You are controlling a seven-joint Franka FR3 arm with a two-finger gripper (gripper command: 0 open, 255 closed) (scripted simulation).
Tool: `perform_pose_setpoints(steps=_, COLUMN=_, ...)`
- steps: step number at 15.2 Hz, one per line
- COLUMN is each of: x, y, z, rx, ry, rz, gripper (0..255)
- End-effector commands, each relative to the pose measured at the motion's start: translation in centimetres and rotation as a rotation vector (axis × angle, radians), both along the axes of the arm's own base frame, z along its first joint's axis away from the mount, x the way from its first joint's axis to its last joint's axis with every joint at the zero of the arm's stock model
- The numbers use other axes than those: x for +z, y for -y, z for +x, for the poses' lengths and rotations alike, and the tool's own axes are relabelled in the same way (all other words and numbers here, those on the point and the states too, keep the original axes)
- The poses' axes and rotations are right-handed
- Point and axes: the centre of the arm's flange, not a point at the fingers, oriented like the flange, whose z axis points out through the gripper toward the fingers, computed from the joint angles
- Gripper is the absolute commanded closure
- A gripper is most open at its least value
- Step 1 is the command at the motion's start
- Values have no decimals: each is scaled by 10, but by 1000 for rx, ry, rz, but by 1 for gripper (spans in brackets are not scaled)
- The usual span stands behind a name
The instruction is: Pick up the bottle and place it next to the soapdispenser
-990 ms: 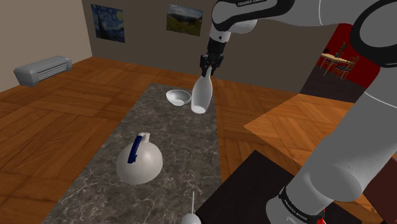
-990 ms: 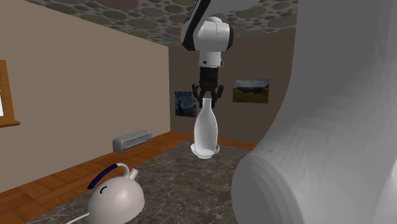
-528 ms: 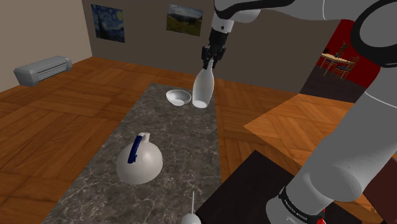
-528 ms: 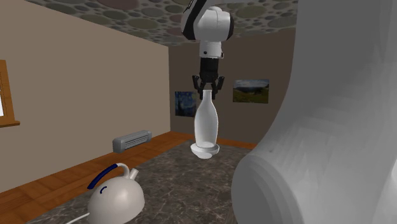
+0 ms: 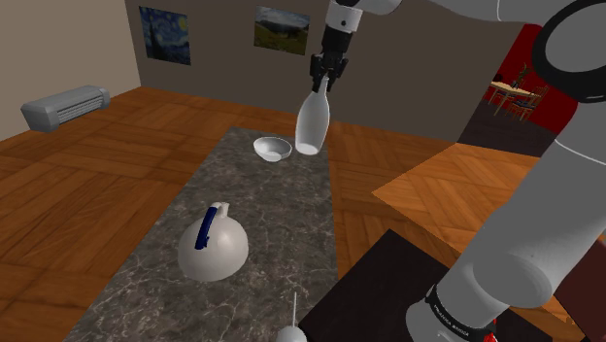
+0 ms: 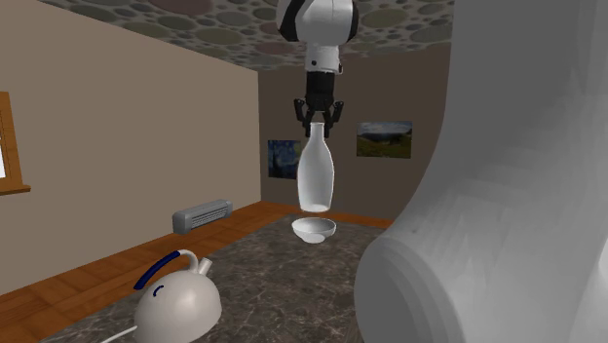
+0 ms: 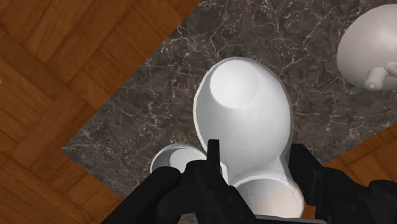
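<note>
One bottle [image 5: 311, 121]: smooth, glossy white, with a narrow neck swelling to a rounded body and a flat circular base. It hangs neck-up in the air, clear of the surface, over the far end of the tabletop [image 5: 272, 214].
End effector [image 5: 324, 83]: all black, its two fingers clamped on the bottle's neck from either side. The wrist view [image 7: 254, 167] looks down the bottle's [image 7: 245, 127] length to its pale round base.
Tabletop: long and narrow, dark grey marble laced with pale veins [image 7: 146, 95].
Bowl [image 5: 273, 148]: small, white and shallow, resting on the marble at the far end. In the second exterior view it [image 6: 314, 229] sits just below the bottle's [image 6: 316, 175] base, with open space between them.
Kettle [image 5: 211, 245]: white and dome-shaped with a short spout and a blue arched handle, standing nearer on the tabletop, well apart from the bowl.
Stemmed object [image 5: 291, 334]: white and rounded with a thin upright stem, cut off at the shoulder view's near edge; what it is cannot be told.
Floor [image 5: 87, 185]: warm brown wood parquet.
Far wall: two framed paintings [image 5: 163, 21]; a grey slatted wall unit [image 5: 66, 105] is low on the left side wall.
</note>
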Motion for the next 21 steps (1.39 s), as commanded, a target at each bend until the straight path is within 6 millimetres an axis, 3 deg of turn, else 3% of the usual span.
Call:
perform_pose_setpoints(steps=1, x=11, y=1, z=-1, rx=0, ry=0, rz=0, gripper=255)
perform_pose_setpoints(steps=15, x=82, y=1, z=-1, rx=0, ry=0, rz=0, gripper=255)
perform_pose_setpoints(steps=21, x=82, y=-70, z=-36, rx=0, ry=0, rz=0, gripper=255)
